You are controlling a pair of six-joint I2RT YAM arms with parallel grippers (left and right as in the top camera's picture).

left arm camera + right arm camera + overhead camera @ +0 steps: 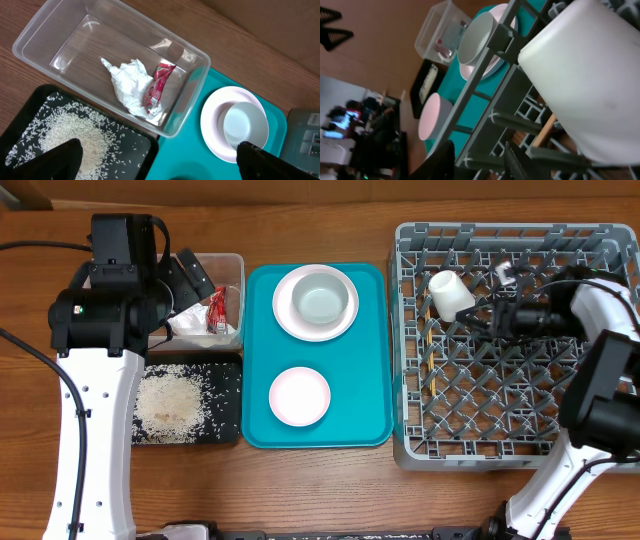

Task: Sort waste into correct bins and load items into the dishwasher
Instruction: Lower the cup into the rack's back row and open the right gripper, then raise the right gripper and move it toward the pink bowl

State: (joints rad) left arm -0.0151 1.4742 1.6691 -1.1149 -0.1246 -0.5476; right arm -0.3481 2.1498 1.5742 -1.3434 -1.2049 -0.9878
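A clear tub (pixel 75 45) holds a crumpled white tissue (pixel 127 82) and a red wrapper (pixel 157 87) whose print is too small to read. Beside it, a black tray (pixel 228 395) carries loose rice (pixel 75 137). On the wooden surface (pixel 320 490), a teal tray (pixel 365 380) holds a grey bowl (pixel 322 300) on a plate (pixel 284 315), with a pink bowl (pixel 299 396) apart. A white cup (pixel 450 293) lies tilted in the grey dish rack (pixel 500 410), near the corner closest to the plate. The left end effector (pixel 159 145) hangs wide open over the tub. The right end effector (pixel 477 147), jaws parted and empty, sits just beside the cup. The right arm hides part of the rack.
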